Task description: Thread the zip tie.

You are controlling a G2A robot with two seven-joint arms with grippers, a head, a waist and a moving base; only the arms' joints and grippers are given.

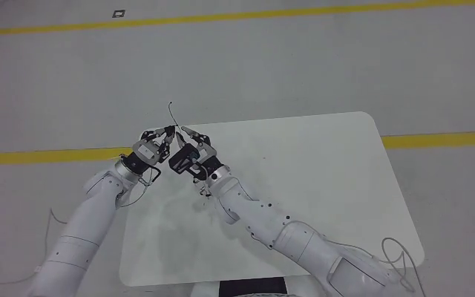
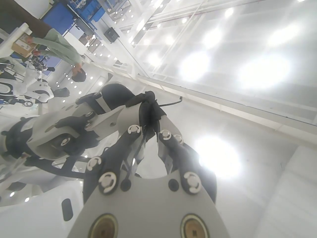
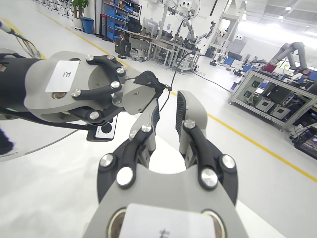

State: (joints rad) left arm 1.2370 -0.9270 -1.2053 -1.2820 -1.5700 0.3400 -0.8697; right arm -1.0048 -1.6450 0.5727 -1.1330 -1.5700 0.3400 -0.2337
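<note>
Your left end effector [image 2: 148, 111] is clenched on the thin black plastic zip tie [image 3: 175, 72]. It pinches the tie at the fingertips, beside a small lump that is probably the locking head. Your right end effector [image 3: 168, 104] stands released, its ribbed pads [image 3: 180, 111] apart. A lower stretch of the strap curves down into the gap between them and does not visibly touch either pad. The two end effectors sit close together, tips nearly meeting, raised over the far left corner of the white rounded surface [image 1: 319, 185]. From the pinch the free tail rises in a slight bow and ends in a bent tip, out beyond both.

Expect the strap to be very light and springy. It holds its own curve but will probably flex aside at a light touch, and the smooth plastic may slide through the pads. I would take the tail near its tip, across the flat face, so little unsupported length is left to wobble as you steer it toward the head. Clamp gently, because a hard pinch could kink it. I cannot tell whether the tail has already passed through the head.
</note>
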